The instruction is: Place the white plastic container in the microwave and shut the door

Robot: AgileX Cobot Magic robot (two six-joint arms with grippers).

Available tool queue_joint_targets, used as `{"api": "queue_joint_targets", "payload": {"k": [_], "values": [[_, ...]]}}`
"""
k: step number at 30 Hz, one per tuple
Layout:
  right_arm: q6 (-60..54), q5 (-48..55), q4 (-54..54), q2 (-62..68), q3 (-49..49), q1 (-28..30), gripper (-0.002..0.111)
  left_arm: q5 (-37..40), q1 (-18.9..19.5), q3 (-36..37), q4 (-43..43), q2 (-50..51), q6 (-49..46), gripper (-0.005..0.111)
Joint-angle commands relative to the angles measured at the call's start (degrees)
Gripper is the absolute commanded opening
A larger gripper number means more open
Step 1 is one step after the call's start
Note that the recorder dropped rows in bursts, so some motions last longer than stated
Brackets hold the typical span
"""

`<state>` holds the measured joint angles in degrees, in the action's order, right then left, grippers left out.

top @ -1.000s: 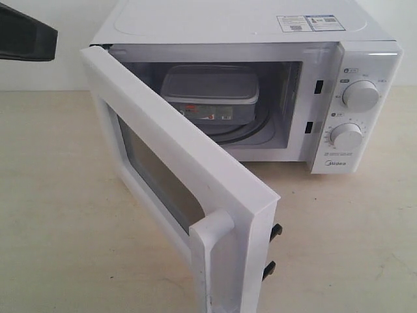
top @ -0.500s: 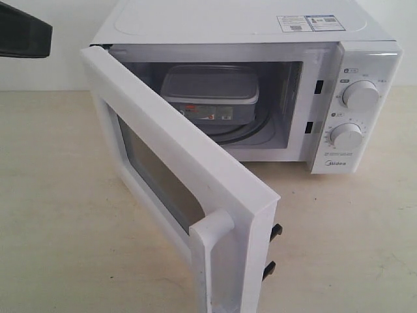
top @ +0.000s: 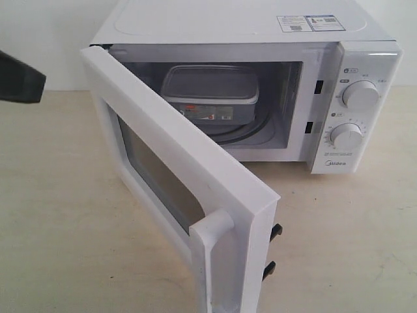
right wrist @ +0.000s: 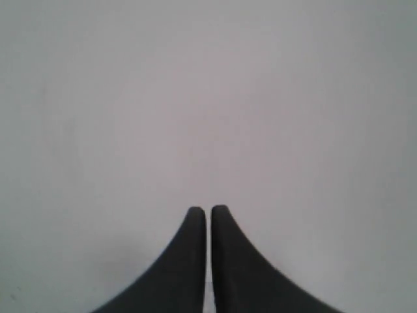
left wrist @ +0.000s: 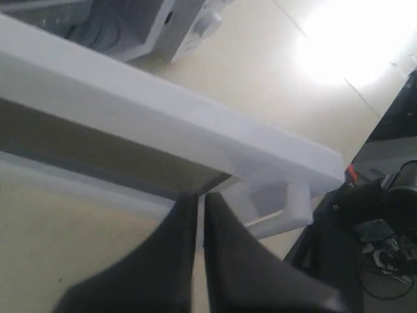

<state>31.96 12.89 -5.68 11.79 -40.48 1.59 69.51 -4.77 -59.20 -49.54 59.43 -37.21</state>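
While 1 door (top: 176,153) stands open, 1 container (top: 212,94) inside, 2 knobs (top: 360,95)

I see a white microwave (top: 195,19), its white door (top: 176,140) framing a dark, finely dotted window (left wrist: 78,147), a translucent-white container (top: 210,88) with a red-printed label (top: 195,109), a pale beige table (top: 58,215), and a black left gripper (left wrist: 201,197) and right gripper (right wrist: 208,210).

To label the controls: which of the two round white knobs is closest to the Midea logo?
The lower round white knob, just above the logo; the upper knob sits farther up the panel.
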Motion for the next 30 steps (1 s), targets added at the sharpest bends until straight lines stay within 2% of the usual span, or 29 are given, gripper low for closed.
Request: {"api": "queue_joint_targets", "payload": {"k": [1, 5, 9, 13, 20, 27, 30], "values": [[-11.47, 21.82, 9.48, 5.85, -6.95, -0.11, 0.000, -0.18, -0.52, 1.13, 2.41, 4.47, 0.71, 0.004], [-25.08, 23.99, 25.32, 8.43, -7.33, -0.11, 0.000, -1.30, -3.23, 1.61, 1.53, 12.36, -2.48, 0.004], [-34.22, 28.18, 33.56, 9.96, -7.33, -0.11, 0.000, -5.21, -7.41, 1.61, -0.35, 17.58, -5.40, 0.004], [-33.94, 32.11, 34.78, 10.09, -7.33, -0.11, 0.000, -12.15, -10.62, 1.61, -1.63, 19.87, -6.24, 0.004], [-30.49, 31.98, 35.06, 10.09, -7.33, -0.11, 0.000, -23.60, -13.74, 0.80, -10.71, 22.28, -10.97, 0.004], [-29.73, 32.73, 36.51, 10.09, -7.33, -0.11, 0.000, -22.52, -13.87, -2.78, -11.07, 24.46, -11.26, 0.004], [-35.89, 33.18, 42.10, 10.90, -5.84, -0.11, 0.000, -20.15, -13.87, -3.77, -11.07, 23.06, -11.26, 0.004]]}}
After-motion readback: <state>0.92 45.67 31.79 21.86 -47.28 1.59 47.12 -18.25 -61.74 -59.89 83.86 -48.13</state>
